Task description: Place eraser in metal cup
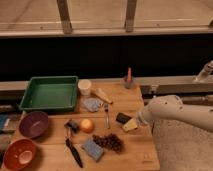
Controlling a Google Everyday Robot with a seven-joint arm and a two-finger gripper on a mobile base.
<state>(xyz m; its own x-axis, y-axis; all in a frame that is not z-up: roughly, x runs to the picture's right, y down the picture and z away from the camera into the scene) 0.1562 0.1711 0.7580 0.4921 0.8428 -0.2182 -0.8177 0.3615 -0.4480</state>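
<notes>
Gripper point(131, 123) low over table's point(135, 150) right side; grip state unclear. Eraser point(123, 118) touching it at ten o'clock. Metal cup point(73, 125) well apart, twelve o'clock.

claw point(131, 124) in front of metal cup point(73, 125)

two bowls point(33, 123), two sponges point(92, 148), one gripper point(126, 122).

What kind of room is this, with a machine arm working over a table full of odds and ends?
Probably a lab test bench set up like a kitchen counter: a wooden table beside a window wall, holding a green tray, bowls and an orange. The arm's pincer hovers low over the table's right side.
</notes>
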